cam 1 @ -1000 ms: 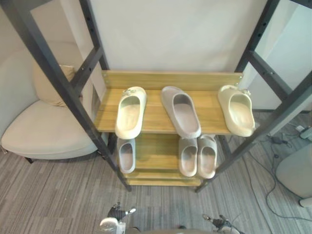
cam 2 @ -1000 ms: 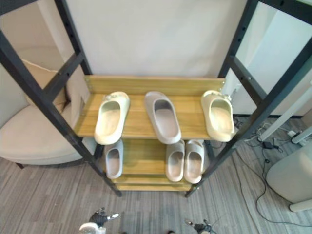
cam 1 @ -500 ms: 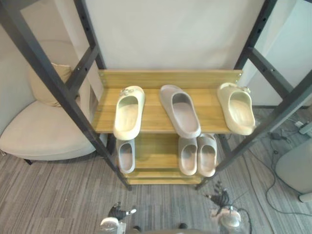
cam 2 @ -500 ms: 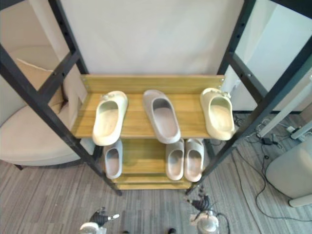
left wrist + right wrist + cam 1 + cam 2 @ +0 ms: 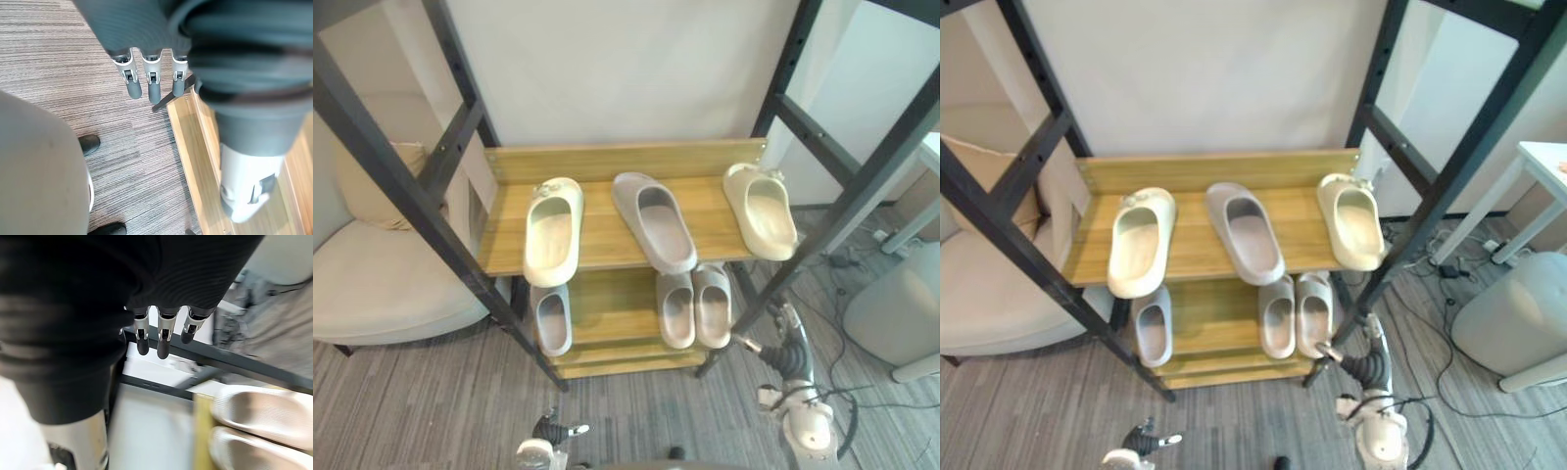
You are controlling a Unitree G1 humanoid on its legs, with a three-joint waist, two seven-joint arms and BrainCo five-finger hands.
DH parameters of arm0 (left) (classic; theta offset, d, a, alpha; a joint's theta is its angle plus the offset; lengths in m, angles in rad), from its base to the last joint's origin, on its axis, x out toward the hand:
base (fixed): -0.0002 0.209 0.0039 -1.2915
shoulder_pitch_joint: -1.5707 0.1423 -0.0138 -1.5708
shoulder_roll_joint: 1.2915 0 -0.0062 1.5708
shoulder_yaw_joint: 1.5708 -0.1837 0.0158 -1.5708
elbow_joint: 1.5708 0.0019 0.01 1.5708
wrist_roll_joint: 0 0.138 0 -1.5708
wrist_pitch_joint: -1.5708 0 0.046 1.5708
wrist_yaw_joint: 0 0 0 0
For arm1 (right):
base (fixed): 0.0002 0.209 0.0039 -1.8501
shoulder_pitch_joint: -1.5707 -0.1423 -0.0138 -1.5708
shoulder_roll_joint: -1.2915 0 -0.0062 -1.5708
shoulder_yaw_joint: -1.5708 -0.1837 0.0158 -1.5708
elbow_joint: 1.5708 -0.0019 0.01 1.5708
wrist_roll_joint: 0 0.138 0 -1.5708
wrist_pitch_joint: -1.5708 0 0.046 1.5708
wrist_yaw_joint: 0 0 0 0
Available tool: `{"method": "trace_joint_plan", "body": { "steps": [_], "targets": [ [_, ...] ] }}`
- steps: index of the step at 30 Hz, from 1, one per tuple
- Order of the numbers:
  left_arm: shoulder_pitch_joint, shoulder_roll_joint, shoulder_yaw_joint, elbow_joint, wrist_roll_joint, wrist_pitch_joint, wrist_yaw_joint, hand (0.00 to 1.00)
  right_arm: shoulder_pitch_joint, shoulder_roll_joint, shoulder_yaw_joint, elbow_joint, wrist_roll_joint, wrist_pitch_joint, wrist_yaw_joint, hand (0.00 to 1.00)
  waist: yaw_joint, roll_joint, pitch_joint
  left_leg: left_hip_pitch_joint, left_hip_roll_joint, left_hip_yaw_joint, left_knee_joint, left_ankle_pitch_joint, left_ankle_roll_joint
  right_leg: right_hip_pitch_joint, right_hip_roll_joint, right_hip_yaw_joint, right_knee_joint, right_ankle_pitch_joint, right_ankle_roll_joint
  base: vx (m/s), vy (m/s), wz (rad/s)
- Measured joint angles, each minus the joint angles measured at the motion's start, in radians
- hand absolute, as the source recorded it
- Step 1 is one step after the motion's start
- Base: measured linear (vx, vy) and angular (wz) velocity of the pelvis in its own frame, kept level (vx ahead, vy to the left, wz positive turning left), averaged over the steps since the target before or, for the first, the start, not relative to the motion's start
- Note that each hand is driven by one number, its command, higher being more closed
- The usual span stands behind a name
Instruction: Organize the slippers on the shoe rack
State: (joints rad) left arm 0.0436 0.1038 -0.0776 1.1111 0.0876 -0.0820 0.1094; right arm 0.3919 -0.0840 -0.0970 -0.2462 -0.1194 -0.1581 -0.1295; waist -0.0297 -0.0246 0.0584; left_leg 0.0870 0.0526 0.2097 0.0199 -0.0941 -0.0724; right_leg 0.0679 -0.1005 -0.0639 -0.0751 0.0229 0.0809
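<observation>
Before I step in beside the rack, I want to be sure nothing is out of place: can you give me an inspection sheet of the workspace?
Surface: wooden three-shelf shoe rack in a dark metal frame, on grey carpet.
Job's things: upper shelf holds the left cream slipper, middle grey slipper and right cream slipper; middle shelf holds a single grey slipper on the left and a pale pair side by side on the right.
Clutter: nothing seen.
Hands: left hand low before the rack, open, empty; right hand raised by the rack's front right post, open, empty.
Cables: loose cables on the floor right of the rack.
Surroundings: cream armchair left; grey rounded object and white table right.
</observation>
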Motion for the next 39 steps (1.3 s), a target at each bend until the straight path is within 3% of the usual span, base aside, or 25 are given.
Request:
{"method": "trace_joint_plan", "body": {
  "steps": [10,26,39],
  "targets": [
    [0.007,0.000,-0.021,0.002,0.010,-0.003,-0.005,0.00,-0.082,-0.088,-0.006,-0.136,0.006,-0.058,-0.001,0.00,-0.003,0.011,-0.019,-0.008,0.001,0.011,0.001,-0.005,0.002,-0.016,0.003,0.017,0.001,0.001,0.002,0.01,-0.004,-0.04],
    [0.009,-0.001,-0.021,0.001,0.010,-0.021,-0.033,0.00,-0.305,-0.272,-0.017,-0.125,0.122,-0.060,0.033,0.00,0.002,0.014,-0.021,-0.033,-0.006,-0.031,0.002,-0.003,0.007,-0.021,-0.003,-0.020,0.003,-0.004,0.009,-0.01,-0.012,0.07],
    [0.010,-0.004,-0.020,-0.023,0.008,-0.022,-0.035,0.00,-0.578,-0.405,0.007,0.127,0.207,-0.017,0.042,0.00,0.025,0.010,-0.019,-0.052,-0.014,-0.066,0.001,0.006,0.019,-0.033,-0.011,-0.044,0.025,-0.014,0.012,-0.01,-0.006,0.08]
  ]
}}
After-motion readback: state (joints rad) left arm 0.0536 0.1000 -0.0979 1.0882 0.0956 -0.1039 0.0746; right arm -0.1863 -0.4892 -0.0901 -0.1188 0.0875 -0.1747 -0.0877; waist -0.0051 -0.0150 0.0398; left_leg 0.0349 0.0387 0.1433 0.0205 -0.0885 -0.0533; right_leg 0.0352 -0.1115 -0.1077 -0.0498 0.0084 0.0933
